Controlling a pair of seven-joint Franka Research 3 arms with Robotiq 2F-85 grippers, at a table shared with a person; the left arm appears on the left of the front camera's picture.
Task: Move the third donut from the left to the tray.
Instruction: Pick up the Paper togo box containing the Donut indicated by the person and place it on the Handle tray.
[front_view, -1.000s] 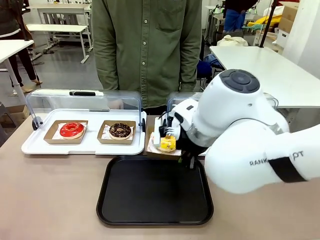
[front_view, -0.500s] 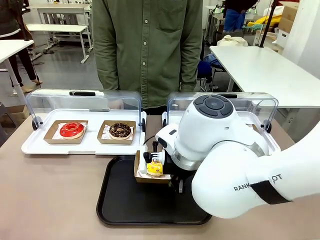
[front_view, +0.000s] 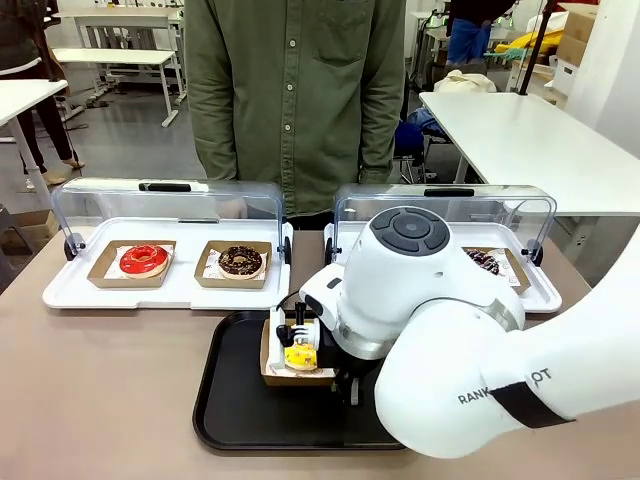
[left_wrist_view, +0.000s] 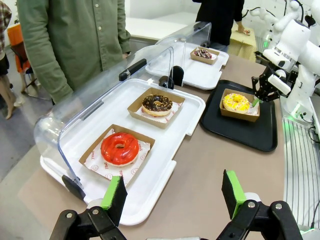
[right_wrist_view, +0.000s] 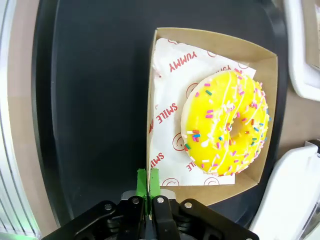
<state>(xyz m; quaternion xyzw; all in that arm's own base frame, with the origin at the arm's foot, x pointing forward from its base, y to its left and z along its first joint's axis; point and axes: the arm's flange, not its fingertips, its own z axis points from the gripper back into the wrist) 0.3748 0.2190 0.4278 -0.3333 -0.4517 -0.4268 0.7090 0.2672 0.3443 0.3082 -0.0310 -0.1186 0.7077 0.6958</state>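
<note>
Right gripper (right_wrist_view: 148, 182) pinches yellow donut's holder (right_wrist_view: 215, 47) wall, tray (right_wrist_view: 90, 100) rim cropped.

black tray (front_view: 235, 405) left half bare, white trays (front_view: 70, 290) behind

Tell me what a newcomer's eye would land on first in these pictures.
First, the ring donut with bright yellow icing and sprinkles, sitting in its square brown cardboard holder over the large flat black plastic tray, with the right tool shut on the holder's edge. Next, the red-iced ring donut and the chocolate-iced donut in the near white tray with a raised clear lid. A person in a green shirt stands at the table's far side.
</note>
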